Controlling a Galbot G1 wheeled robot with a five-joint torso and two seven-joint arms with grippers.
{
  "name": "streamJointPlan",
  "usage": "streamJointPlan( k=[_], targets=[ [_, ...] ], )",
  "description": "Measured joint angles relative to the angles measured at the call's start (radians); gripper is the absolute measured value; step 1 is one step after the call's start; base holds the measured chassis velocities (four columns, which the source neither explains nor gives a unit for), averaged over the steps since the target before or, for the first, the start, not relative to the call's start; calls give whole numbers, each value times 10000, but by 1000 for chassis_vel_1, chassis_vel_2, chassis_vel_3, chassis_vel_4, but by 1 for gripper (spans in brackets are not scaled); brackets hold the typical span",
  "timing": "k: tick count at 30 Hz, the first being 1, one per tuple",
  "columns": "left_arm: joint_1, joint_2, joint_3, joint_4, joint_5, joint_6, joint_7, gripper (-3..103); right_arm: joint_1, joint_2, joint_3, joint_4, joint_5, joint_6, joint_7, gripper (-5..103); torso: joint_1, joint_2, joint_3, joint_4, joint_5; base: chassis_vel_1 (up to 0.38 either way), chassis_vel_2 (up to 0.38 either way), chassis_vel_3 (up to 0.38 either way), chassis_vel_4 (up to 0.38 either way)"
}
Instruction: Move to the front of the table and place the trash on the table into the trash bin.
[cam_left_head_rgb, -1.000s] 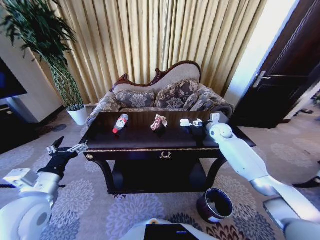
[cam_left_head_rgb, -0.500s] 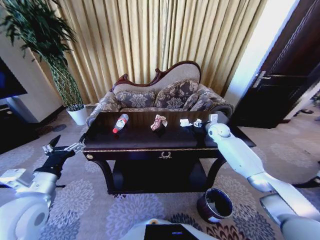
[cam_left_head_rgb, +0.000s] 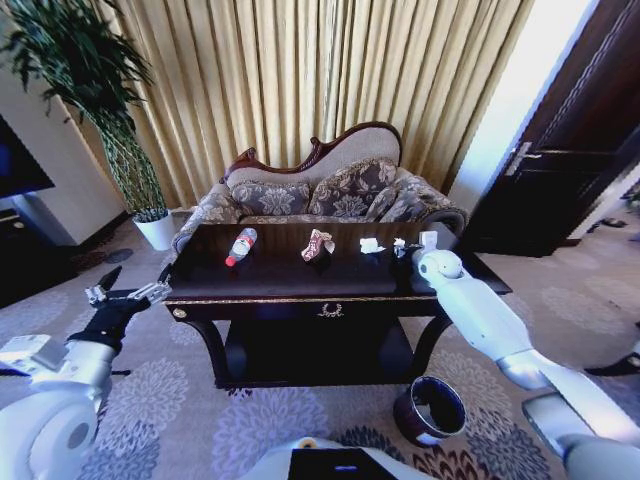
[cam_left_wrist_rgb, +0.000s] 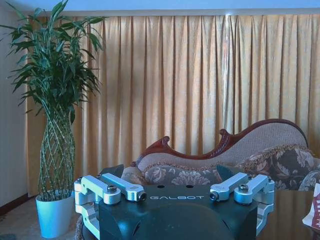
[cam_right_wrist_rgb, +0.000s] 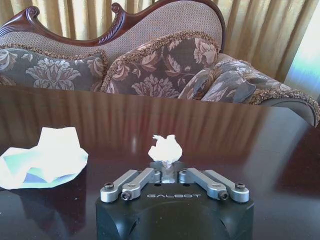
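Right pincer (cam_right_wrist_rgb: 170, 176) clenched on small crumpled white scrap (cam_right_wrist_rgb: 165, 148); glossy dark wood table (cam_right_wrist_rgb: 240, 150) beneath; my left pincer (cam_left_wrist_rgb: 176, 195) released.

My arms are wearing smooth white shells. My left end effector (cam_left_wrist_rgb: 175, 196) is showing a black block lettered GALBOT, with pale silver linkage bars and dark screw heads. My right end effector (cam_right_wrist_rgb: 169, 175) is showing the same lettering and grey bolted bars.

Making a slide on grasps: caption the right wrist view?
Right gripper shut on a small white scrap above the glossy table.
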Motion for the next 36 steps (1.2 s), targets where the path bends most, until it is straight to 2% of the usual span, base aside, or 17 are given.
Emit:
streamJointPlan(
  k=[1, 4, 13, 17, 19, 20, 22, 26, 27, 30, 32, 35, 36],
  targets=[
    [0, 0, 0, 0, 0, 0, 0, 100, 0, 0, 0, 0, 0, 0, 0, 16, 0, 0, 0, 0, 0, 0, 0, 0, 0],
    [-18, 36, 0, -1, -13, 6, 0, 100, -16, 29, 28, 7, -1, 11, -5, 3, 0, 0, 0, 0, 0, 0, 0, 0, 0],
    [-22, 77, 1, 0, -69, 25, -2, 100, -164, 46, 216, 124, 1, 144, -168, 0, 0, 0, 0, 0, 0, 0, 0, 0, 0],
    [-26, 88, 11, 0, -78, 31, -4, 100, -525, 0, 562, 735, -33, 645, -182, 0, 0, 0, 0, 3, -1, 0, 0, 0, 0],
    [-7, 124, 12, 0, -85, 37, -18, 100, -1360, -144, 1107, 1853, -298, 1324, -181, 0, 1, -1, 0, 0, 2, 0, 0, 0, 0],
    [-7, 124, 12, 0, -85, 37, -18, 100, -1360, -144, 1107, 1853, -298, 1324, -181, 0, 1, -1, 0, 0, 2, 0, 0, 0, 0],
    [5, 163, -12, 0, -110, 42, -28, 100, -2408, -207, 1773, 3043, -325, 1606, -176, 0, -1, 0, 0, -3, -1, 0, 0, 0, 0],
    [39, 211, -37, 0, -115, 46, -76, 100, -3996, -272, 2782, 4799, -325, 1762, -143, 0, -2, 0, -1, 0, -5, 0, 0, 0, 0],
    [39, 211, -37, 0, -115, 46, -76, 100, -3996, -272, 2782, 4799, -325, 1762, -143, 0, -2, 0, -1, 0, -5, 0, 0, 0, 0],
    [27, 244, -8, 0, -116, 53, -168, 100, -5447, -236, 3770, 6169, -341, 1857, -141, 0, -2, 0, -1, 0, 3, 0, 0, 0, 0],
    [14, 243, 13, 0, -116, 55, -190, 100, -5958, -198, 4124, 6597, -345, 1889, -140, 0, -2, 0, -1, -1, -6, 0, 0, 0, 0],
    [11, 236, 58, -1, -113, 56, -200, 100, -6738, -136, 4639, 7266, -361, 1940, -50, 0, -2, 1, -1, -2, 7, 0, 0, 0, 0],
    [14, 233, 112, 0, -98, 57, -199, 100, -7082, -113, 4926, 7634, -410, 2003, 78, 0, -2, 1, -1, -2, -2, 0, 0, 0, 0]
  ],
)
